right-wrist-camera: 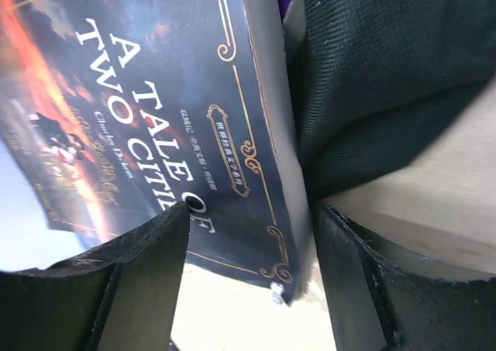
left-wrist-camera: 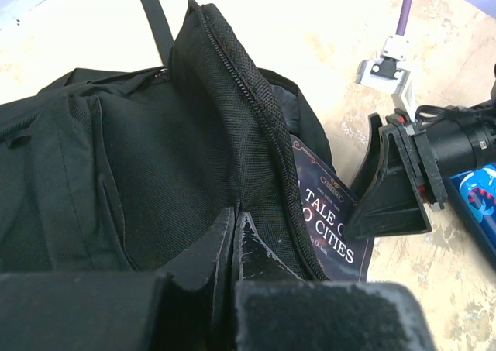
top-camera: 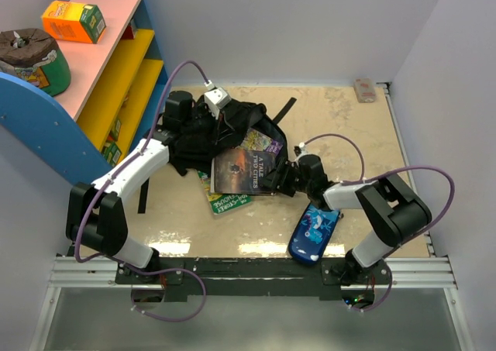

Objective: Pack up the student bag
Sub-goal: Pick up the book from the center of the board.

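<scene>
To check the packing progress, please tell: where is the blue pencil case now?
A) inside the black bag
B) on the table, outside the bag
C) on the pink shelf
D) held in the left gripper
B: the blue pencil case lies on the table, apart from the student bag.

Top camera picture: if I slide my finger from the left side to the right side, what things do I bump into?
Orange box → student bag → right gripper → blue pencil case → small tan block. The books overlap the bag, so they are left out.
</scene>
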### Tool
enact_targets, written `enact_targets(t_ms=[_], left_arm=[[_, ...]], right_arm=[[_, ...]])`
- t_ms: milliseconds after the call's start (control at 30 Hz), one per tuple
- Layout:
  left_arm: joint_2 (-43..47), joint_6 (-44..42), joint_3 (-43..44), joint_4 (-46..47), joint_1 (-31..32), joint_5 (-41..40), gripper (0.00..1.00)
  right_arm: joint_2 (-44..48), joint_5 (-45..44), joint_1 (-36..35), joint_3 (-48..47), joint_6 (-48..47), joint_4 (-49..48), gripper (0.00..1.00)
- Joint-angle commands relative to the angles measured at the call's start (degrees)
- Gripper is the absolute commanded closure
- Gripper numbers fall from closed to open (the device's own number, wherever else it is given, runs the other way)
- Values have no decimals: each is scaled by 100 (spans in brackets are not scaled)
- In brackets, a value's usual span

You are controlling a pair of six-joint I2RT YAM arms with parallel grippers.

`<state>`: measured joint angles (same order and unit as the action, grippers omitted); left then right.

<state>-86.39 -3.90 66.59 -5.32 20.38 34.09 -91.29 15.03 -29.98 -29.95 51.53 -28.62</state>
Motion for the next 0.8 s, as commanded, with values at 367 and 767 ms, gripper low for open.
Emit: enact_targets(t_ms=[367, 767], left_arm=[[192, -76, -67, 374, 54, 292, 100], [219, -93, -67, 356, 54, 274, 100]], right_arm=[[-2024, 1310, 141, 1202, 2756, -5827, 75], [-981, 1126, 677, 1537, 3364, -6351, 100]])
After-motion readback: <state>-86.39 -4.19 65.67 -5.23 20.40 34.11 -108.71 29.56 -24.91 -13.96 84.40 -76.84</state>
